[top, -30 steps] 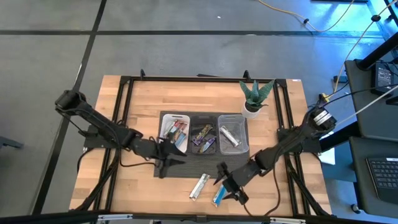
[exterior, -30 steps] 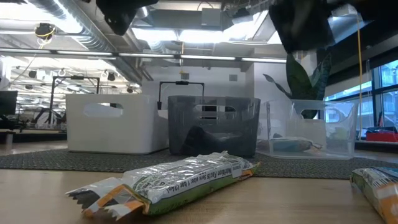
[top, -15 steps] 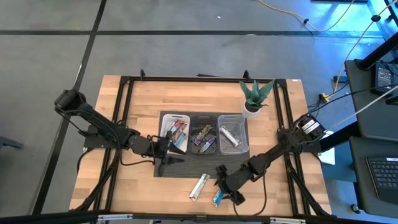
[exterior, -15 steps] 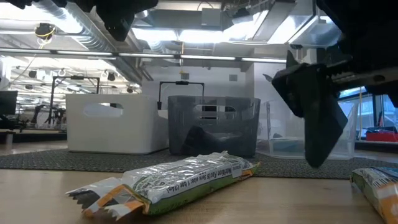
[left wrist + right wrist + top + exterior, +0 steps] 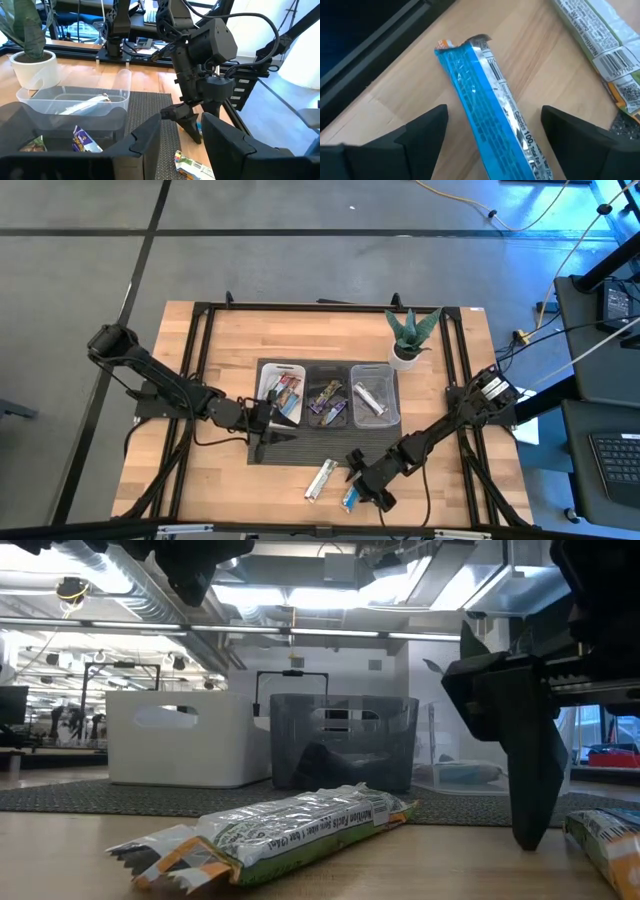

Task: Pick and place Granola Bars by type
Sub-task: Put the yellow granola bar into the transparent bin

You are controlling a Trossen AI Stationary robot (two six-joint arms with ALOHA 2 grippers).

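Two loose bars lie on the bare desk point(image 5: 200, 480), lower centre of the high view: a silver-and-green bar point(image 5: 320, 478) and, just right of it, a blue bar point(image 5: 350, 497).
- Right pincer point(image 5: 366, 489): fingers wide apart, straddling the blue bar, not clamped.
- Left pincer point(image 5: 272, 430): centre left, at the white tray point(image 5: 263, 370), fingers partly apart, holding nothing.
- White, black point(image 5: 328, 369) and clear tray point(image 5: 390, 375): mid-frame in a row, each holding bars.
- Potted plant point(image 5: 410, 335): upper right.

Table point(image 5: 225, 340): light wood, black frame.
Mat point(image 5: 300, 448): dark, under trays.
Trays: white point(image 5: 268, 368), black point(image 5: 327, 370), clear point(image 5: 392, 392), side by side.
Plant point(image 5: 410, 332): white pot, beside clear tray.
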